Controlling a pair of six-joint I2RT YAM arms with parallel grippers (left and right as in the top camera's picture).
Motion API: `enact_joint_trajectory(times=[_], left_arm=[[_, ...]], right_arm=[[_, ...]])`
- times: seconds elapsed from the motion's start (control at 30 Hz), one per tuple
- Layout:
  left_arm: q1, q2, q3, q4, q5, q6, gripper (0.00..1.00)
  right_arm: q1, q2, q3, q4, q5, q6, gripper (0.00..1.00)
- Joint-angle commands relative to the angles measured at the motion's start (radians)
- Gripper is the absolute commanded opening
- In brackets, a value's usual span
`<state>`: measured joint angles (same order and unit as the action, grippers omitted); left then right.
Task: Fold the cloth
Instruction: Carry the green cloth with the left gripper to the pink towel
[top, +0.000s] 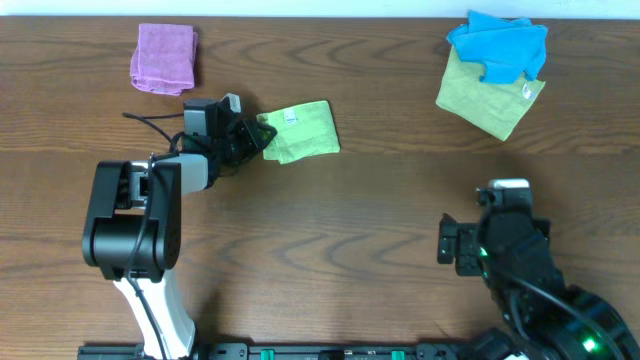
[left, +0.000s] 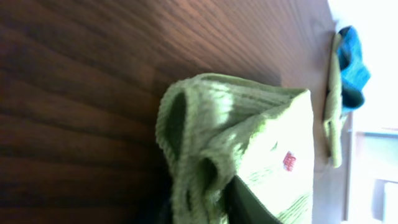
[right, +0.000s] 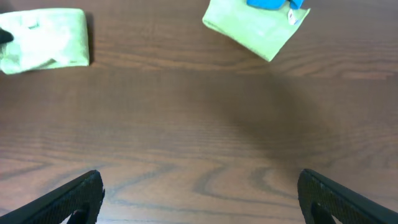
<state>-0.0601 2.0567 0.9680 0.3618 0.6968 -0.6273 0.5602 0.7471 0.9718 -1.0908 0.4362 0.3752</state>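
Cloth (top: 302, 130): lime-green, folded, rumpled.

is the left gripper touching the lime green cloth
Touching. The left wrist view shows the cloth bunched around a finger of the left gripper.

My left gripper (top: 258, 138) at left edge of cloth (top: 305, 130); folded towel (top: 164, 58) behind-left; far right, crumpled cloth (top: 500, 45) on square cloth (top: 490, 100).
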Motion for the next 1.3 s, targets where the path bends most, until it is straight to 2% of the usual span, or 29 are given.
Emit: enact_joint_trajectory(times=[0.0, 0.03, 0.23, 0.33, 0.43, 0.57, 0.7, 1.07, 1.13, 1.27], left_arm=[[-0.006, 0.068, -0.029, -0.035, -0.049, 0.003, 0.08], [-0.006, 0.068, -0.026, -0.035, -0.042, 0.003, 0.06], [-0.005, 0.068, 0.061, -0.035, 0.066, -0.032, 0.06], [-0.005, 0.065, 0.154, -0.034, 0.11, -0.114, 0.06], [-0.005, 0.038, 0.277, -0.035, 0.101, -0.14, 0.06], [0.033, -0.039, 0.457, -0.084, -0.003, -0.158, 0.06], [0.116, -0.091, 0.55, -0.157, -0.098, -0.164, 0.06], [0.304, -0.11, 0.619, -0.194, -0.267, -0.303, 0.06], [0.307, -0.11, 0.619, -0.231, -0.315, -0.36, 0.06], [0.301, -0.1, 0.617, -0.261, -0.421, -0.579, 0.06]], right_arm=[[-0.004, 0.038, -0.003, 0.003, 0.001, 0.013, 0.99], [-0.004, 0.049, -0.003, 0.005, 0.001, 0.013, 0.99], [-0.004, 0.078, -0.003, 0.063, 0.002, 0.012, 0.98], [-0.005, 0.078, -0.003, 0.087, 0.004, -0.003, 0.98], [-0.011, 0.078, -0.003, 0.1, 0.005, -0.006, 0.98], [-0.044, 0.078, -0.003, 0.111, 0.004, -0.006, 0.98], [-0.07, 0.078, -0.003, 0.113, 0.004, -0.006, 0.98], [-0.097, 0.078, -0.003, 0.159, 0.0, -0.013, 0.99], [-0.097, 0.078, -0.003, 0.162, -0.003, -0.013, 0.98], [-0.097, 0.078, -0.003, 0.176, -0.035, -0.013, 0.98]])
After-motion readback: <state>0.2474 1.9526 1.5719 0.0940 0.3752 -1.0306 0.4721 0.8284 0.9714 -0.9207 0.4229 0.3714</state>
